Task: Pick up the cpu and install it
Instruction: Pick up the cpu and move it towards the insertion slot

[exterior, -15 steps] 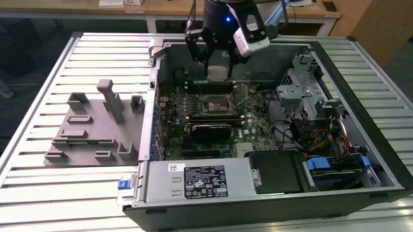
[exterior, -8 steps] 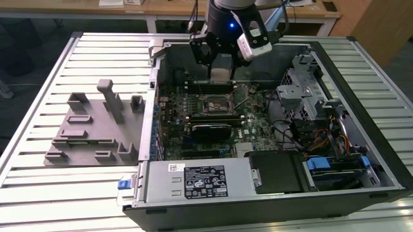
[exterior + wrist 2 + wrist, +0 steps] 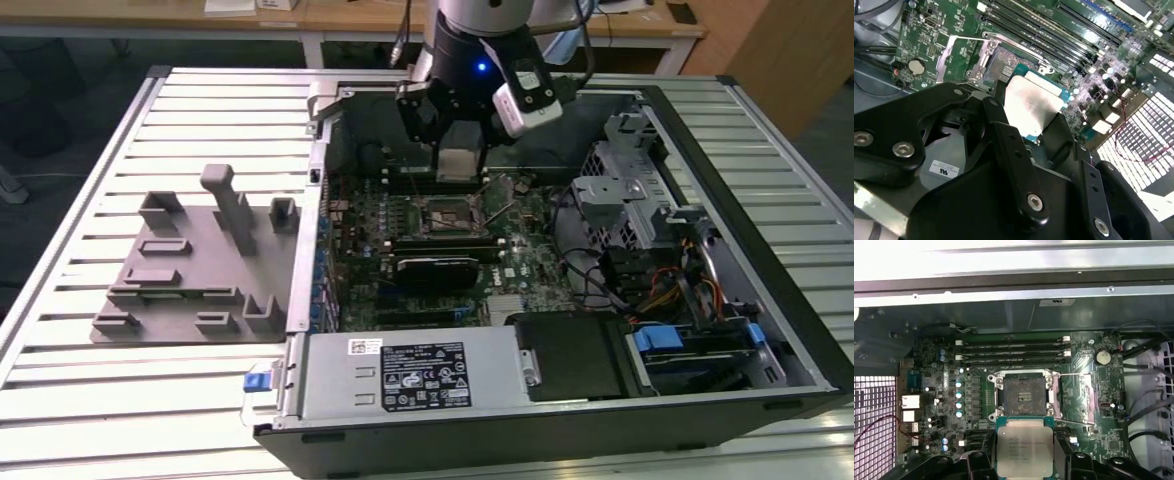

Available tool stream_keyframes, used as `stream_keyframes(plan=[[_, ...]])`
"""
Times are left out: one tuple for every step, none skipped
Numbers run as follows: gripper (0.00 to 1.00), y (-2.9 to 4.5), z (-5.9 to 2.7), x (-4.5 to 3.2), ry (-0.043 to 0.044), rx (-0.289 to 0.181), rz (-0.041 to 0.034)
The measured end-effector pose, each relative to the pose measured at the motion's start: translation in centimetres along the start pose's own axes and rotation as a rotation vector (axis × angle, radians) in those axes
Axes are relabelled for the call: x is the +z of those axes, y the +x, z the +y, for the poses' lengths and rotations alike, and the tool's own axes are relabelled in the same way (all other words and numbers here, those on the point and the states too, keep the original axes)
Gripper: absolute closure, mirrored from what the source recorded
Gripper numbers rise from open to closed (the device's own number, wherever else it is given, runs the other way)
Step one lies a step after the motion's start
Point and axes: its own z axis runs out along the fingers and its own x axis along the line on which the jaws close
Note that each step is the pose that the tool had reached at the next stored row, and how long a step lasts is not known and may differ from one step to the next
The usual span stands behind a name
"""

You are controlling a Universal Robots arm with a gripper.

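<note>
**The claw holds the cpu over the open computer case on a slatted metal table.**

The table (image 3: pixel 80 200) is made of pale metal slats, and wooden desks (image 3: pixel 334 15) stand behind it in the room. The computer case (image 3: pixel 534 435) lies open on the table. A grey holder block (image 3: pixel 187 270) rests well apart from the claw, toward the exterior view's left. The claw (image 3: pixel 458 165) hangs inside the case above the green motherboard (image 3: pixel 944 390). Its black fingers (image 3: pixel 1064 460) are partly closed and press on two opposite edges of the cpu (image 3: pixel 1024 450), with the silver top facing up. The cpu is above the board and touches nothing else. Just beyond the claw's tips sits the black socket (image 3: pixel 1025 395), uncovered, with its metal plate (image 3: pixel 1074 395) folded open beside it.
</note>
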Motion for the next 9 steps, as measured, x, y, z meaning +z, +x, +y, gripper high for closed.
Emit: stream_keyframes(plan=[[0.46,0.0,0.05,0.2,0.0001,-0.007,0.0005],[0.46,0.0,0.1,0.39,0.0003,-0.012,0.001],[0.46,0.0,0.15,0.57,0.0005,-0.018,0.0015],[0.46,0.0,0.21,0.76,0.0005,-0.023,0.002],[0.46,0.0,0.27,0.94,0.0005,-0.028,0.0024],[0.46,0.0,0.33,1.13,0.0006,-0.033,0.0028],[0.46,0.01,0.39,1.31,0.0007,-0.037,0.0032],[0.46,0.01,0.45,1.51,0.0006,-0.041,0.0035],[0.46,0.01,0.51,1.69,0.0006,-0.045,0.0038]])
